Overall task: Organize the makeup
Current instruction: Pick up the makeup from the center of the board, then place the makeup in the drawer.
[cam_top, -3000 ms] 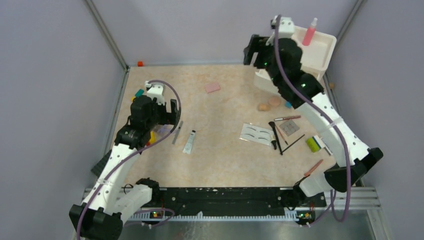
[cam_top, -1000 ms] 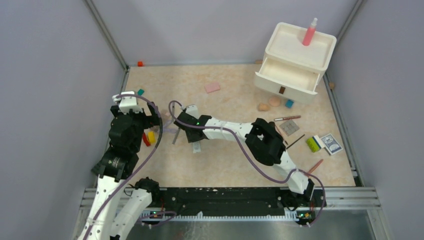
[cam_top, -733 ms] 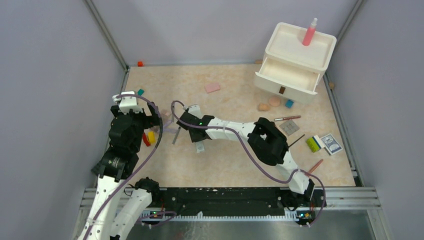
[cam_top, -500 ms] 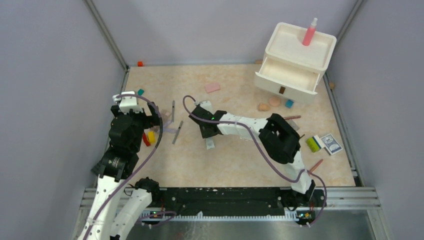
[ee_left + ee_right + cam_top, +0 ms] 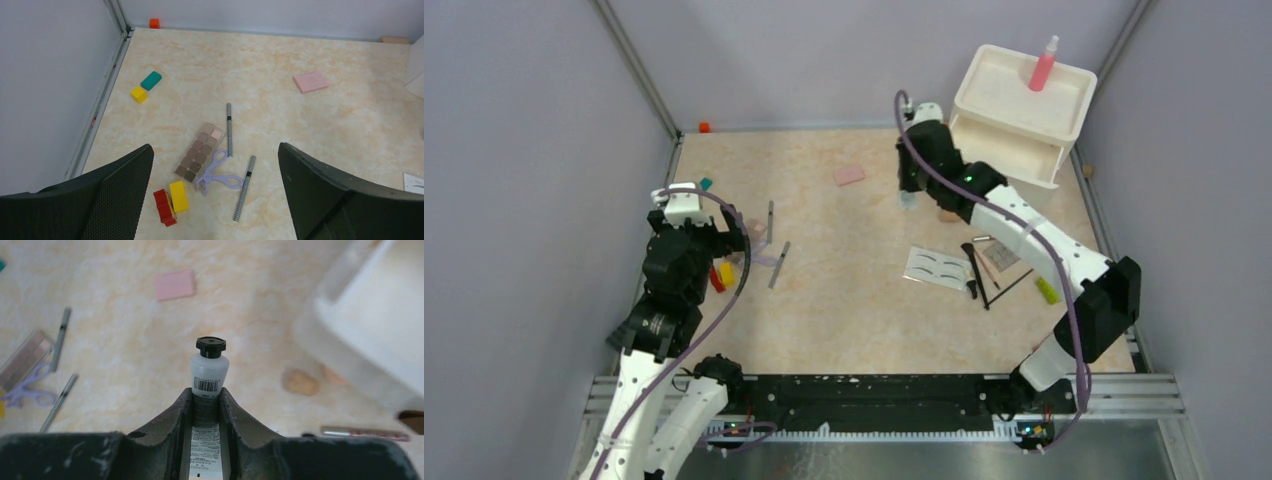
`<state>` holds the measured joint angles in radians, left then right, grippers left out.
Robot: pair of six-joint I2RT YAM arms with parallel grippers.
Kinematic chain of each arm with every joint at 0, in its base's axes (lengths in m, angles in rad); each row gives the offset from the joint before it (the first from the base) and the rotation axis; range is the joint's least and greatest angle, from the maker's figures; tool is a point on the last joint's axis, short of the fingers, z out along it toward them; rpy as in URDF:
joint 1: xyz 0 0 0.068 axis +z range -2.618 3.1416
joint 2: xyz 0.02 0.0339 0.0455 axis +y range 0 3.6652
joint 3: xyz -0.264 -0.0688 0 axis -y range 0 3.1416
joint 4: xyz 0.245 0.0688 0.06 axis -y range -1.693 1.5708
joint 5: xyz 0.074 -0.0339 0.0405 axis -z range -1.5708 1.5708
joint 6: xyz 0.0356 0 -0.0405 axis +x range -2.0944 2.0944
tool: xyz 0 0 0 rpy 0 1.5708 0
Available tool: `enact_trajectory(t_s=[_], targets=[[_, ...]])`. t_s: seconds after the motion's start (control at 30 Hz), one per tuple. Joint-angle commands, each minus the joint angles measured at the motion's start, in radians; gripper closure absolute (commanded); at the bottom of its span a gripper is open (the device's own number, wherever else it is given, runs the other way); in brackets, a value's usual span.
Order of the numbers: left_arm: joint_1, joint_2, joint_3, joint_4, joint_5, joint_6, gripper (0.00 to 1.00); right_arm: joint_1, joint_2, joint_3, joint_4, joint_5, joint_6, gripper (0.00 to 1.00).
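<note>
My right gripper (image 5: 206, 395) is shut on a silver tube (image 5: 210, 369) with a black cap, held above the table just left of the white drawer box (image 5: 1014, 100). In the top view this gripper (image 5: 908, 190) hangs near the open drawer. A pink spray bottle (image 5: 1043, 65) stands on the box's top tray. My left gripper (image 5: 215, 165) stands wide open above an eyeshadow palette (image 5: 200, 152), a lilac scissor-like tool (image 5: 218, 175) and two checked pencils (image 5: 229, 129). A pink pad (image 5: 848, 175) lies far centre. An eyebrow card (image 5: 936, 267) and thin brushes (image 5: 979, 275) lie right of centre.
Red and yellow blocks (image 5: 170, 200) lie by my left fingers, teal and yellow ones (image 5: 145, 86) near the left wall, an orange one (image 5: 154, 23) in the far corner. A peach sponge (image 5: 300, 382) lies before the drawer. A grey studded plate (image 5: 1002, 254) and green block (image 5: 1046, 289) sit right.
My right gripper closed on the silver tube at the table's left-centre, lifted it and carried it far right toward the drawer box. The left arm has moved up and aside.
</note>
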<state>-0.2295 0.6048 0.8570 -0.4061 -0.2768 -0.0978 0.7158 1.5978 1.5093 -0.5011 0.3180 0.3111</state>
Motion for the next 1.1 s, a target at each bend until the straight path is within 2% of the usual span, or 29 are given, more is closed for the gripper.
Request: enact_trajectory(t_s=[0.0,0.1,0.27,0.37,0.47,0.57,0.73,0.83,0.93,1.0,1.07], targets=[[0.004,0.006,-0.013,0.065,0.026,0.016,0.01,-0.149,-0.052,0.126,-0.072,0.085,-0.092,0.78],[0.004,0.006,-0.015,0.066,0.029,0.016,0.01,-0.223,-0.027,0.221,-0.101,0.109,-0.182,0.78],[0.004,0.01,-0.016,0.069,0.035,0.016,0.01,-0.246,0.017,0.289,-0.074,0.221,-0.452,0.75],[0.004,0.012,-0.015,0.07,0.039,0.016,0.01,-0.246,0.037,0.261,-0.024,0.279,-0.674,0.74],[0.004,0.015,-0.015,0.07,0.041,0.016,0.01,-0.246,0.031,0.152,0.056,0.316,-0.925,0.76],[0.004,0.014,-0.014,0.07,0.04,0.016,0.01,-0.26,0.023,0.069,0.162,0.353,-1.087,0.76],[0.004,0.016,-0.015,0.072,0.038,0.017,0.01,-0.296,0.037,0.08,0.156,0.257,-1.197,0.75],[0.004,0.015,-0.014,0.07,0.038,0.018,0.01,-0.305,0.05,0.076,0.213,0.249,-1.265,0.74],[0.004,0.016,-0.015,0.071,0.033,0.018,0.01,-0.312,0.083,0.132,0.174,0.238,-1.27,0.64],[0.004,0.014,-0.014,0.07,0.033,0.017,0.01,-0.313,0.106,0.158,0.143,0.244,-1.261,0.5],[0.004,0.012,-0.015,0.07,0.032,0.018,0.01,-0.312,0.122,0.175,0.123,0.249,-1.241,0.46]])
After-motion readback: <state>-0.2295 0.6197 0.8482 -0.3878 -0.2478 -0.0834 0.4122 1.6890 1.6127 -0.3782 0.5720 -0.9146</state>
